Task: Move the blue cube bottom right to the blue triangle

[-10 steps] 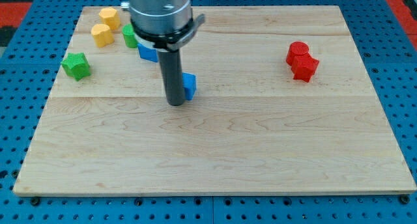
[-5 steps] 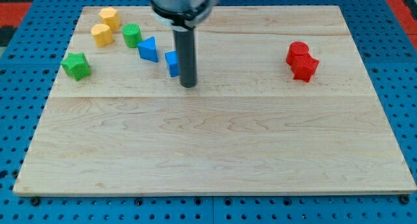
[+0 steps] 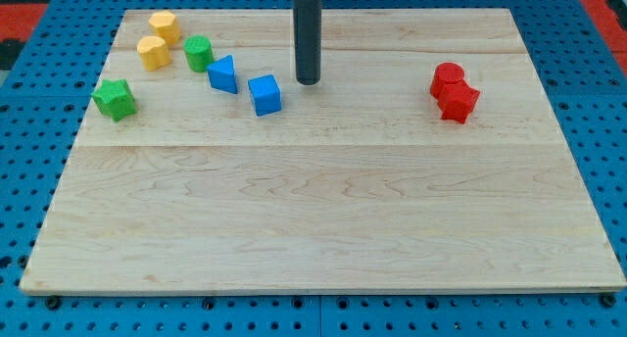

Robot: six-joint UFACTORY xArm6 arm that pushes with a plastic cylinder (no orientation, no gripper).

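Note:
The blue cube (image 3: pixel 265 95) lies on the wooden board, just to the lower right of the blue triangle (image 3: pixel 223 75), with a small gap between them. My tip (image 3: pixel 308 81) stands to the right of the cube and slightly above it in the view, apart from it and touching no block.
A green cylinder (image 3: pixel 199 53) sits left of and above the triangle. Two yellow blocks (image 3: pixel 157 40) lie at the view's top left. A green star (image 3: pixel 115 99) lies near the left edge. Two red blocks (image 3: pixel 454 91) sit together at the right.
The blue cube has moved up and to the left, close to the blue triangle. My tip has then pulled away to the right and upward, off the cube.

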